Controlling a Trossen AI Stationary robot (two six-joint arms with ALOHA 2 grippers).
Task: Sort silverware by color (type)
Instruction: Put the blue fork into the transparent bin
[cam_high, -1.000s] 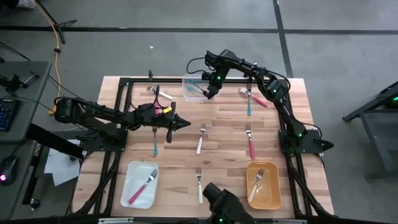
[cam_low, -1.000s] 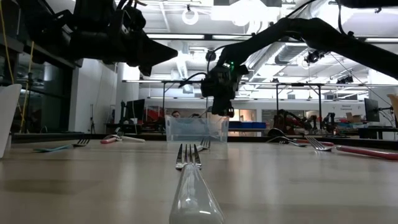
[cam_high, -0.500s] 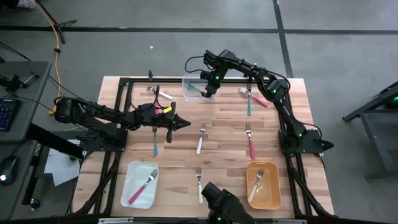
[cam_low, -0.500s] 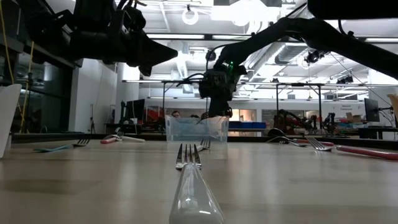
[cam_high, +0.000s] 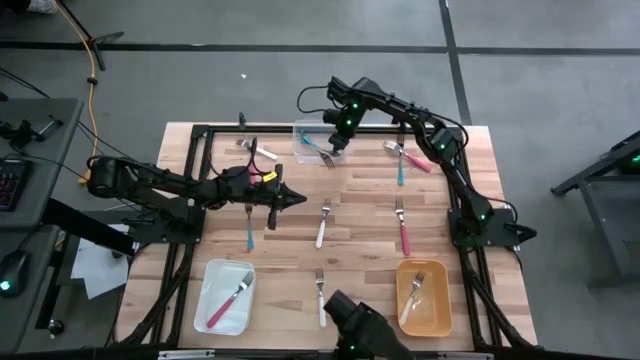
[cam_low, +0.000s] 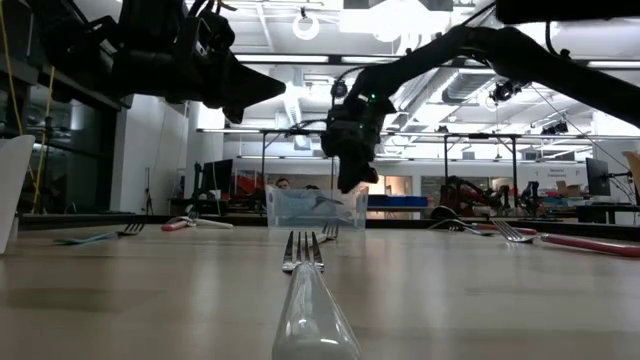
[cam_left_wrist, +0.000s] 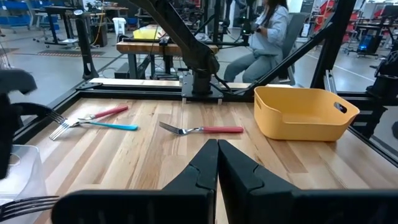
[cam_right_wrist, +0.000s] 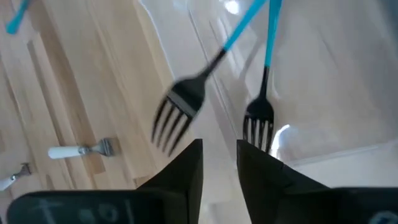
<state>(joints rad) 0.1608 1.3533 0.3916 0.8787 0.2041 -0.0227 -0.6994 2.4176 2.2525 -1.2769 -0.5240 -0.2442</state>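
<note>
Over the past second the right gripper (cam_high: 337, 143) has let go of a teal-handled fork (cam_right_wrist: 205, 78) and stayed low over the clear plastic bin (cam_high: 309, 141) at the table's far edge; its fingers (cam_right_wrist: 186, 165) now stand apart with a narrow gap, holding nothing. In the right wrist view the released fork lies slanted just beyond the fingertips, beside a second teal fork (cam_right_wrist: 266, 81) already in the bin. The left gripper (cam_high: 296, 198) hovers over the middle-left of the wooden table (cam_high: 360, 190), its jaws pressed shut and empty. Just beside it, on the robot's side, lies a teal fork (cam_high: 249, 228); a white-handled fork (cam_high: 322, 222) lies just past its tip. Farther out from the right gripper, a teal fork and a pink fork (cam_high: 413, 156) cross near the far right corner, and another pink fork (cam_high: 402, 228) lies mid-table on the right. At the near edge, a white bin (cam_high: 211, 312) holds a pink fork (cam_high: 229, 300), a yellow bin (cam_high: 438, 317) holds a white fork (cam_high: 412, 297), and one more white fork (cam_high: 321, 297) lies between them. A white-handled fork (cam_high: 259, 149) rests by the far left corner. In the left wrist view, a person (cam_left_wrist: 268, 34) sits beyond the table.
</note>
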